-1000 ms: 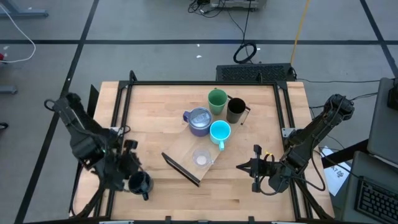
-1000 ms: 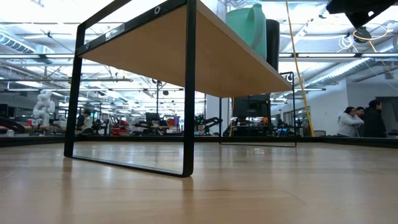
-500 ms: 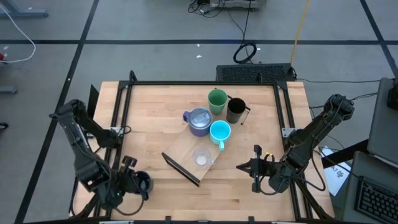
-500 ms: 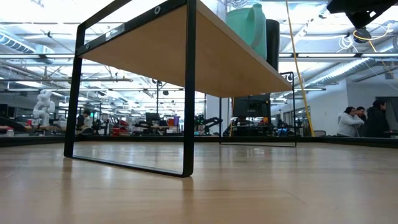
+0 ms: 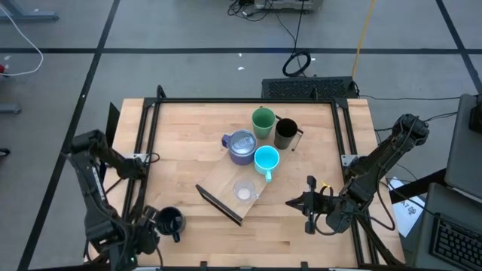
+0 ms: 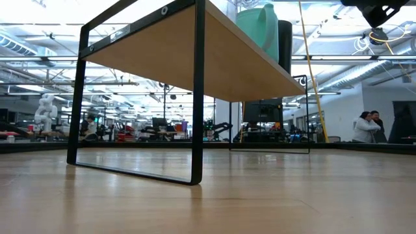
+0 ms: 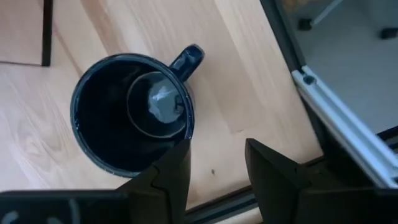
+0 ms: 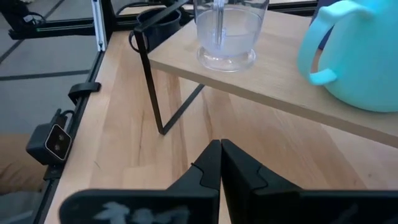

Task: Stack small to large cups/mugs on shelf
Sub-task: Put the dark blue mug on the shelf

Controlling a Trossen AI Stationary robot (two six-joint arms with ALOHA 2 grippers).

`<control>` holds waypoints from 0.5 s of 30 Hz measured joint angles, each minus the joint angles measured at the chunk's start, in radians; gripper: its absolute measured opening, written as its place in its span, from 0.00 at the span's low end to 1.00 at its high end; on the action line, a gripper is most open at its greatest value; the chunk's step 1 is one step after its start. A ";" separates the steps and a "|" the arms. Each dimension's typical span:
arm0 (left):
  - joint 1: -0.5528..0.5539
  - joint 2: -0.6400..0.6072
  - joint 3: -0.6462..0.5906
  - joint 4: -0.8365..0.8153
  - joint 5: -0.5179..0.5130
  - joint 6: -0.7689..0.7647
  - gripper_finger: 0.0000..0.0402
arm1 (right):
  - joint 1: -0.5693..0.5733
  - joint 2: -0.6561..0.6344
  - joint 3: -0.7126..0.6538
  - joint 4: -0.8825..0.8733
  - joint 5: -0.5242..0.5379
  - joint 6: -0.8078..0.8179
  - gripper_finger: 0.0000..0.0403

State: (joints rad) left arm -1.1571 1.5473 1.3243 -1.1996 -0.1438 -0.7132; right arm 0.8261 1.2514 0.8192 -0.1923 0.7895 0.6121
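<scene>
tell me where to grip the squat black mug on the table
Likely the rim wall of the squat black mug, from straight above: it stands upright and open-mouthed, apart from the shelf. Take the side away from its handle. The left gripper, open, is beside it.

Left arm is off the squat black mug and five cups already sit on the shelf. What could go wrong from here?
1. The squat black handled mug stands on the tabletop close to its front-left edge; a clumsy regrasp by the open left gripper could push it off.
2. The light-wood shelf has cups clustered together: the cyan handled mug sits near the purplish-grey shiny mug, so placing another risks knocking one.
</scene>
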 joint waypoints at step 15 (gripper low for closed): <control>0.026 0.108 -0.040 0.009 -0.039 0.187 0.38 | 0.000 0.000 0.000 0.002 0.000 0.002 0.00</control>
State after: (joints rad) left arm -1.1311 1.6554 1.2843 -1.1905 -0.1824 -0.5262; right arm 0.8261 1.2510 0.8188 -0.1904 0.7892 0.6136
